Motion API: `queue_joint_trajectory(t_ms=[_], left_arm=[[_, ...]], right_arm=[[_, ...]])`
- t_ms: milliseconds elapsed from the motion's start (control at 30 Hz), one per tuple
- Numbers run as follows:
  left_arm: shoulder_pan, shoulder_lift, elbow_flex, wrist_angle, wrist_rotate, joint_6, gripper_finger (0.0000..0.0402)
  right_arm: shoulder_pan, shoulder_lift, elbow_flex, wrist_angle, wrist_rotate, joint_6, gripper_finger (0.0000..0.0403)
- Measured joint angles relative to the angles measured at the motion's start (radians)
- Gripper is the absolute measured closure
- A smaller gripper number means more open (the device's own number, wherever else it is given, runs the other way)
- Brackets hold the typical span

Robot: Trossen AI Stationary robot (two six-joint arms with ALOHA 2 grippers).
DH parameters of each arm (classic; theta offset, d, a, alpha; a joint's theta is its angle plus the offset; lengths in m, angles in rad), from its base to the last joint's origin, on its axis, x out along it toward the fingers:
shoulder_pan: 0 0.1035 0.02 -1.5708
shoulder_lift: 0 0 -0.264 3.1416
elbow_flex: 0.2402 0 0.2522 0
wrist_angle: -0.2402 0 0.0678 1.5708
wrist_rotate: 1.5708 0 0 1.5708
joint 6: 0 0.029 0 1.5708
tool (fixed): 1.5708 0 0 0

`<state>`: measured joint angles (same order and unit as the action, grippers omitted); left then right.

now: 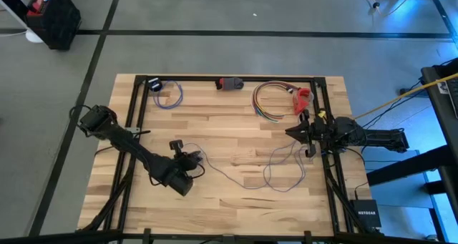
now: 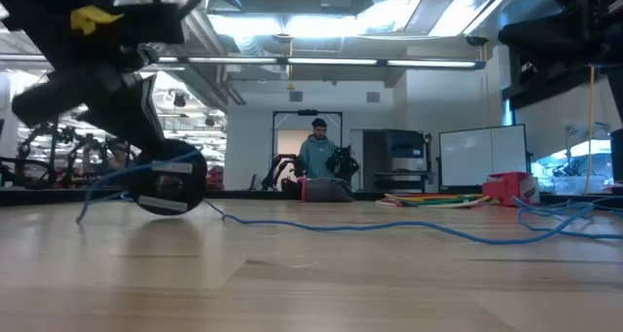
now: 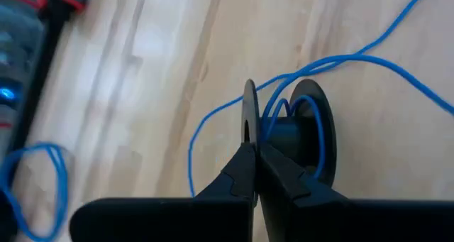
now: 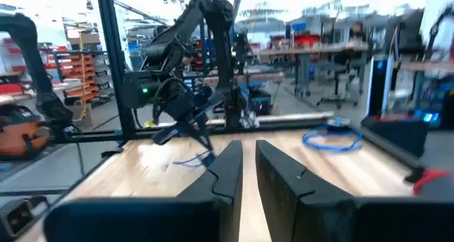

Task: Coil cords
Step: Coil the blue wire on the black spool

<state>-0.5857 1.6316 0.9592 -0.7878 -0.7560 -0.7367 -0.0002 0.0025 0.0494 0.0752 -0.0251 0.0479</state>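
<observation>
On the wood table (image 1: 236, 194), my left gripper (image 3: 254, 153) is closed on the disc (image 3: 301, 132). The wire (image 1: 247, 181) is thin, limp; right gripper (image 1: 292, 133) slightly apart, empty.

left tool (image 3: 254, 153) closed, low | right tool (image 4: 248, 160) slightly parted

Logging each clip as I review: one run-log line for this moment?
left end effector: shut on spool | wire: loose across table, partly wound | right end effector: hovering at right, holding nothing visible
</observation>
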Motion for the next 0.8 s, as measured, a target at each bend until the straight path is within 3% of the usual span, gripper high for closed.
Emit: queue_joint_trajectory(t_ms=[200,333,567,800], left_arm=[[-0.005,-0.019,0.0,0.053,0.019,-0.005,0.0401],[-0.002,-0.037,0.001,0.134,0.089,0.064,0.0401],[0.0,-0.098,0.001,0.21,0.243,0.086,0.0401],[0.01,-0.175,0.001,0.209,0.239,0.065,0.0401]], right_arm=[[0.0,0.0,0.0,0.089,0.066,-0.049,0.0356],[0.0,0.001,0.0,0.107,0.069,-0.049,0.0356],[0.0,0.008,0.0,0.086,0.067,0.09,0.0356],[0.0,0.018,0.0,0.056,0.032,0.078,0.0356]])
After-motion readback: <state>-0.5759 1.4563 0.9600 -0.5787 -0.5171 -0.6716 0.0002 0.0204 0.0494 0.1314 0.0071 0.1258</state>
